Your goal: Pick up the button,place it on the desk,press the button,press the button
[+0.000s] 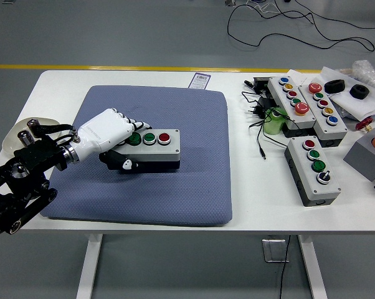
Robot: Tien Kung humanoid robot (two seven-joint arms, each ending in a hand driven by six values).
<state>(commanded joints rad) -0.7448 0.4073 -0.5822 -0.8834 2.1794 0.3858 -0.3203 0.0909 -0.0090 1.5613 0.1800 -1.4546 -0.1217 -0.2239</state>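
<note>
A grey button box [155, 149] with two green buttons and one red button on top lies level over the blue mat [175, 187], left of its middle. My left hand [116, 142], white-shelled with a black thumb, is shut on the box's left end: the fingers lie over its top, the thumb presses its front face. The black left arm [19, 187] comes in from the lower left. Whether the box rests on the mat or hangs just above it I cannot tell. The right arm is out of the picture.
A white dish [13, 134] holding batteries sits at the table's left edge behind my arm. Right of the mat lie black cables [259, 121], a green object [276, 121] and several other button boxes [315, 168], with a grey block [365, 156] at the far right.
</note>
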